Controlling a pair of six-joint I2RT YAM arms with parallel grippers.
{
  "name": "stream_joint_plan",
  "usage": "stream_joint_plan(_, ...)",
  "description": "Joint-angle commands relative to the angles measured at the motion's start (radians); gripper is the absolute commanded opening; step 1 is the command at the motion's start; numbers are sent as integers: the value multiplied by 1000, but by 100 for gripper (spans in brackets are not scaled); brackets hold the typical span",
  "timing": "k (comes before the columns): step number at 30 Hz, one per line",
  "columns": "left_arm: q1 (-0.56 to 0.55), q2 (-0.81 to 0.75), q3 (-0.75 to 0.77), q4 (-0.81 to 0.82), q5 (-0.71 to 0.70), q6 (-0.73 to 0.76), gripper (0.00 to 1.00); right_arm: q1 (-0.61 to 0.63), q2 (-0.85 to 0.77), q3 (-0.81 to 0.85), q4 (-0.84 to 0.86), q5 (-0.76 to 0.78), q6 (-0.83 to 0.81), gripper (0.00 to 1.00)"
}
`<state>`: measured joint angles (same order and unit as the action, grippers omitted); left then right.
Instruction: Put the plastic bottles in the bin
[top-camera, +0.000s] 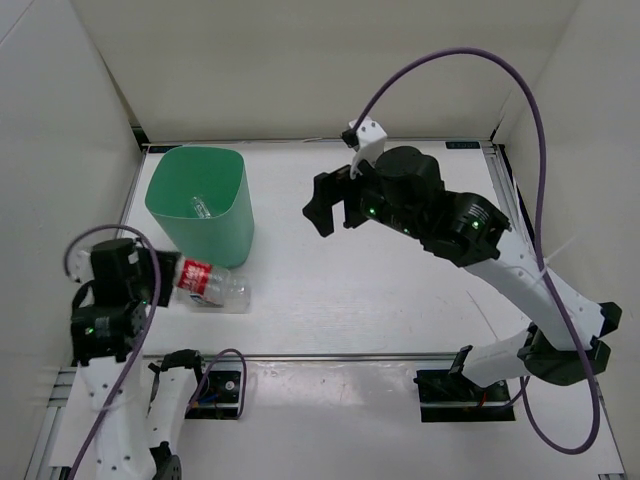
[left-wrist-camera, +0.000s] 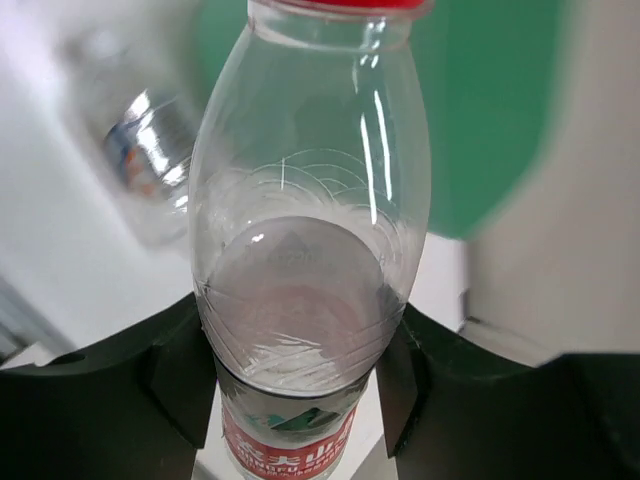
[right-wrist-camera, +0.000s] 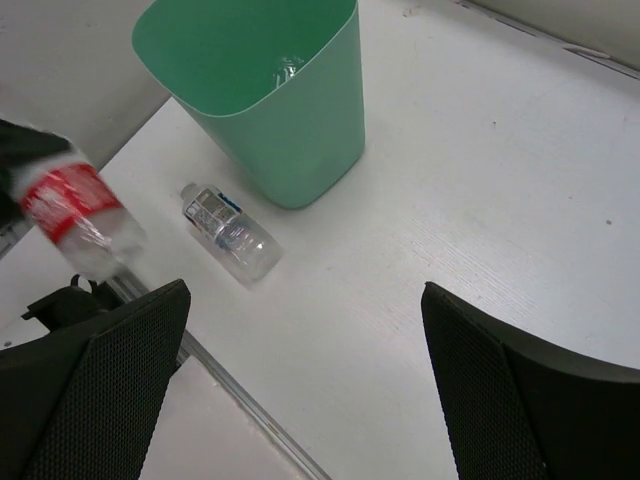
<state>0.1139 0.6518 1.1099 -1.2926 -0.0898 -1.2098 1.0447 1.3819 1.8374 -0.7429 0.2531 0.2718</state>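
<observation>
My left gripper (top-camera: 168, 280) is shut on a red-labelled plastic bottle (top-camera: 205, 283) at the table's front left; both fingers (left-wrist-camera: 400, 370) press on its clear body (left-wrist-camera: 300, 250), and its red cap points back toward the wrist. The bottle looks blurred in the right wrist view (right-wrist-camera: 75, 215). A second clear bottle (right-wrist-camera: 230, 230) with a pale label lies on the table beside the mint-green bin (top-camera: 225, 225) and shows blurred in the left wrist view (left-wrist-camera: 140, 160). Another bottle (top-camera: 200, 207) lies inside the bin (right-wrist-camera: 300, 150). My right gripper (top-camera: 335, 205) hangs open and empty over the middle of the table (right-wrist-camera: 305, 330).
White walls enclose the table on the left, back and right. A metal rail (top-camera: 330, 355) runs along the near edge by the arm bases. A purple cable (top-camera: 450, 60) arches above the right arm.
</observation>
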Motion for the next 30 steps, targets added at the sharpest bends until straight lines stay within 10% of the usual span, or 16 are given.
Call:
stream_joint_plan(1,-3,58,314,-64,-171,82,54,3,-35,-43,16,28,29,100)
stream_joint_plan(15,-17,482,496,469,-366,427,58,3,-21,3,-3,-46,38,100)
stream_joint_plan(18,-66,548,536,478,-366,475,71,3,-21,3,-12,-46,38,100)
stream_joint_plan(22,-117,478,536,507,-363,555,100,3,-21,3,-30,-55,27,100)
stream_joint_plan(30,-117,177,406,405,-343,524,100,-6,-40,-38,-39,-55,38,100)
